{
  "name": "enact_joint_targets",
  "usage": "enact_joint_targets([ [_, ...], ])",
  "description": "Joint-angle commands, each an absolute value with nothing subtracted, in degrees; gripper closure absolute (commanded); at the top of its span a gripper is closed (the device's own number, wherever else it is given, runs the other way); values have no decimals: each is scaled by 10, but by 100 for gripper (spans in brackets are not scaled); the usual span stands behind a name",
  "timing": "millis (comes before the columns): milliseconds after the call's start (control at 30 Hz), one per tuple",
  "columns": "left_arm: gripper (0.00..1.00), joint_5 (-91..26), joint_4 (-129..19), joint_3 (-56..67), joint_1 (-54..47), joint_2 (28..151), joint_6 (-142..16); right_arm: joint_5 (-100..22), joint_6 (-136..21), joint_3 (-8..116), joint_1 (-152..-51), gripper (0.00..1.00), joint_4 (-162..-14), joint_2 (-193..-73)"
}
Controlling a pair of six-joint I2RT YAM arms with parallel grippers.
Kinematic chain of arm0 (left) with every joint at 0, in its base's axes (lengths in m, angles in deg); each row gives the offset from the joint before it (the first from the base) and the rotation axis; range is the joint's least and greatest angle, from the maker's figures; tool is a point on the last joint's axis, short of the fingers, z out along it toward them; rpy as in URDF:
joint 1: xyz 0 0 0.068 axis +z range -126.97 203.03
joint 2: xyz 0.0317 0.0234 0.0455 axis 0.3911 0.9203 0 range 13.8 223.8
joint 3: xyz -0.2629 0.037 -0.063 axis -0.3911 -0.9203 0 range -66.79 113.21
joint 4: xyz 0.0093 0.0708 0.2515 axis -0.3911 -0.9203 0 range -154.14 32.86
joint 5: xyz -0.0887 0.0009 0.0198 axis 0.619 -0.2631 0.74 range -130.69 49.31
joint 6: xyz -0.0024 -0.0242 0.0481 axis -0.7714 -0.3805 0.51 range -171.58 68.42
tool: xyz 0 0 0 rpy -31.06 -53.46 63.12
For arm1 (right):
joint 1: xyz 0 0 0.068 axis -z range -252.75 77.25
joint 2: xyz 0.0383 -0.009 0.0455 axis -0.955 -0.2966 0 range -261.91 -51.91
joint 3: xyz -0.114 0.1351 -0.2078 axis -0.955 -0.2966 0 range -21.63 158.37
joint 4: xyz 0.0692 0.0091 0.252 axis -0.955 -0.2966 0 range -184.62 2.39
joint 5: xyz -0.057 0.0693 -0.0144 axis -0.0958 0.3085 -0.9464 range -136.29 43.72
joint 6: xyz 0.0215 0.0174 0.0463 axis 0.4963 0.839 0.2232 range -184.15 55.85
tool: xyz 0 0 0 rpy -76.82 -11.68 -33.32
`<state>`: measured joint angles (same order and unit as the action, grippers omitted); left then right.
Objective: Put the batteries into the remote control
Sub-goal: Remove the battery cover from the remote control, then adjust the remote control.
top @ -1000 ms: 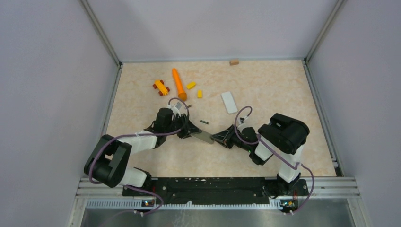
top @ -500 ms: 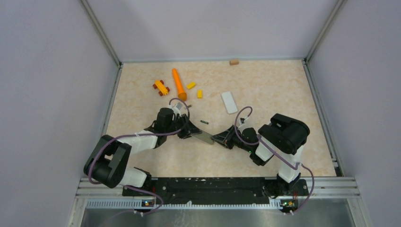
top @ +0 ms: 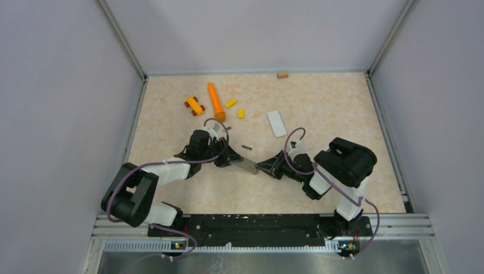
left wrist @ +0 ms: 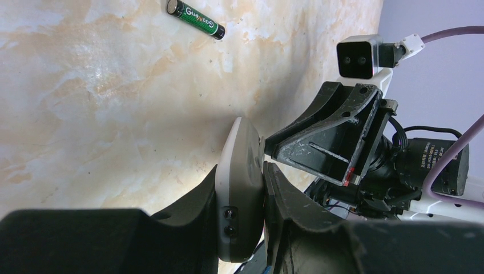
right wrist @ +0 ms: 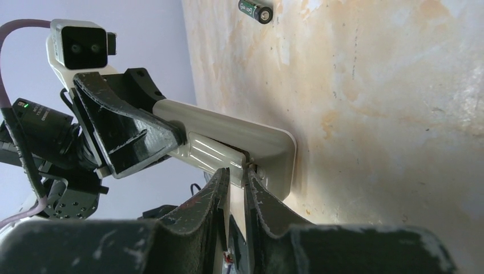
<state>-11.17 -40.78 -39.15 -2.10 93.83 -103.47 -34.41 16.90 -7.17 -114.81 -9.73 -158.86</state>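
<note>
The grey-white remote control [top: 245, 166] is held off the table between both arms. My left gripper [top: 231, 161] is shut on one end of it, a finger on each flat face [left wrist: 240, 200]. My right gripper [top: 261, 166] is at the other end, its jaws pinched with only a thin gap onto the end of the glossy ribbed battery cover [right wrist: 211, 151], which stands slightly raised from the remote's body [right wrist: 262, 142]. One of the batteries [top: 246, 147], dark green, lies on the table just beyond the remote; it also shows in the left wrist view [left wrist: 196, 18].
A white flat rectangular piece [top: 277, 123] lies behind the right gripper. An orange carrot [top: 216, 101], a yellow-red toy car [top: 194, 105] and two yellow blocks [top: 230, 103] sit at the back left. A tan block [top: 282, 74] rests by the back wall.
The right arm's elbow has drifted slightly to the right. The remote and both grips stay as they were.
</note>
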Motion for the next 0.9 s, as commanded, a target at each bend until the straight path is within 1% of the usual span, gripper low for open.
enact_joint_targets([
  [0,100,-140,-505,-404,-36,960,-992,-323,168,-61,-1140,84,88,-1545],
  [333,100,-135,-530,-389,-36,956,-973,-315,94,-36,-1115,82,-45,-1531],
  [433,100,-123,-542,-379,-35,957,-958,-329,64,-18,-1111,79,-129,-1518],
  [533,100,-111,-578,-362,-31,954,-925,-355,18,0,-1103,74,-239,-1479],
  [667,100,-108,-656,-331,-28,937,-868,-411,-62,42,-1101,62,-456,-1403],
  [767,100,-120,-694,-317,-27,916,-847,-420,-138,68,-1101,54,-540,-1353],
  [867,100,-136,-714,-302,-23,899,-838,-388,-213,98,-1101,42,-602,-1326],
])
